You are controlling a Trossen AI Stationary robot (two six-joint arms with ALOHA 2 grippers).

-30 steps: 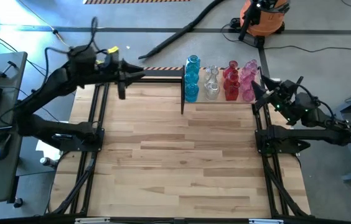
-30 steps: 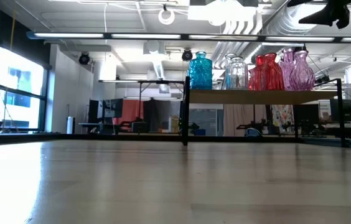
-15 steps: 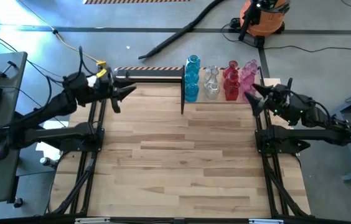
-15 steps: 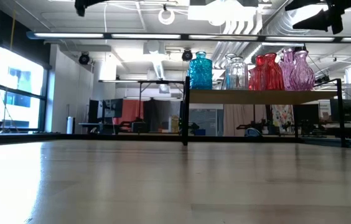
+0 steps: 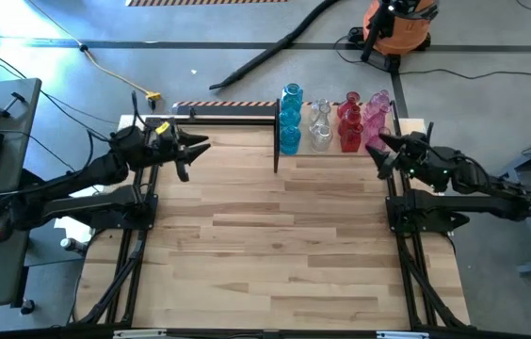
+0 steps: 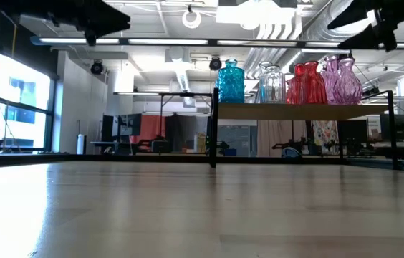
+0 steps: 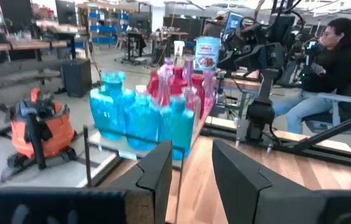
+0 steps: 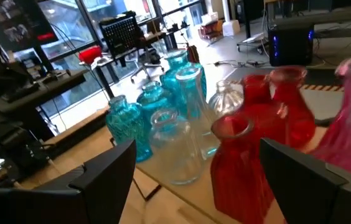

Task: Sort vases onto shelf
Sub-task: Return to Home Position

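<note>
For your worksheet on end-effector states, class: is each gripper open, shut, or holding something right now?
Left gripper: open, holding nothing.
Right gripper: open, holding nothing.

Both arms are matte black throughout, links and joints alike. We record the left arm (image 5: pixel 72 184) as a chain of thick rounded links. A thin black cable (image 5: pixel 139 105) stands off it near the wrist, and a small yellow patch (image 5: pixel 162 127) sits just behind the left gripper (image 5: pixel 190 151). The right arm (image 5: pixel 482 184) has the same build. The right gripper (image 5: pixel 378 151) ends in two tapering prongs. In the wrist views the left fingers (image 7: pixel 157 180) and the right fingers (image 8: pixel 110 171) are flat, angular dark plates with bevelled edges.
</note>
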